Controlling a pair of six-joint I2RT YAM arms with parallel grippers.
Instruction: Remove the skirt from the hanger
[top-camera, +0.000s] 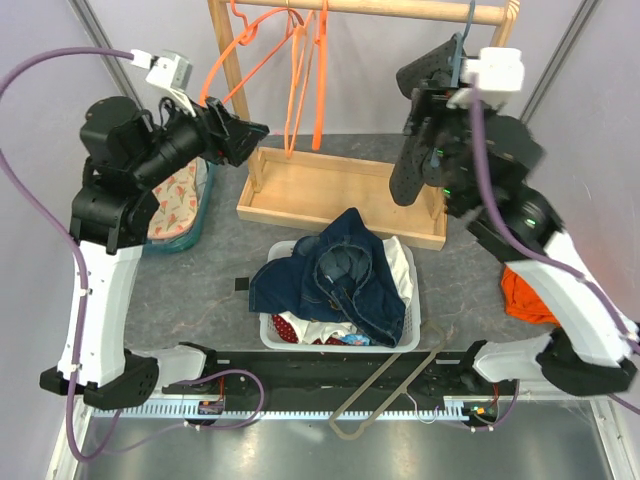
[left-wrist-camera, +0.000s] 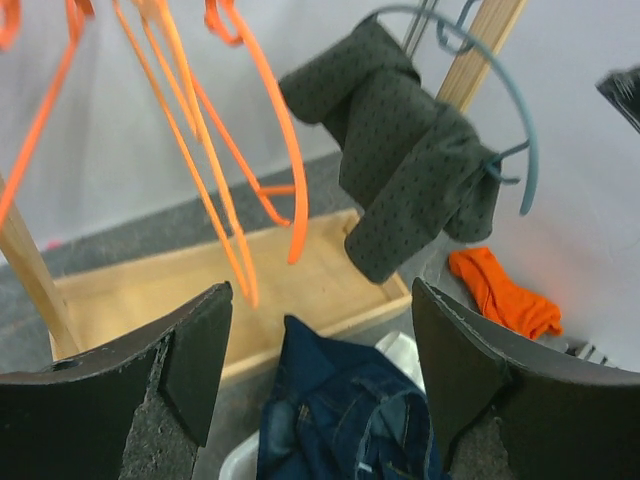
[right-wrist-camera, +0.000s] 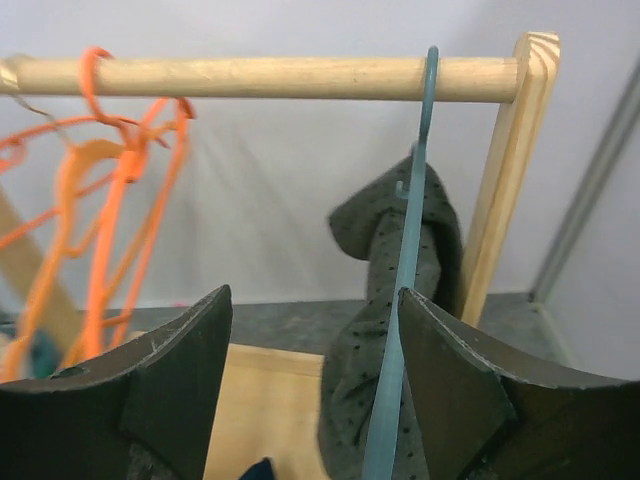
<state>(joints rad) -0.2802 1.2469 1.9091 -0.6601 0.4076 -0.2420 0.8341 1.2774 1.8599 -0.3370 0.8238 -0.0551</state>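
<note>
Skirt (top-camera: 287, 324) hangs on the grey-blue hanger at the right end of the rack, dark grey and dotted. Orange hangers (left-wrist-camera: 225, 200) dangle bare on the rail (right-wrist-camera: 250, 78). Left pincer (left-wrist-camera: 320, 330) is spread wide before them. Right pincer (right-wrist-camera: 315, 330) is spread too, by the grey-blue hanger (right-wrist-camera: 410, 250).

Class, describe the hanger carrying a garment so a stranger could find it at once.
Look at the wooden rack at the back of the table and follow its rail to the right end. There hangs a grey-blue hanger draped with a dark grey dotted garment; the other hangers are orange and bare.
</note>
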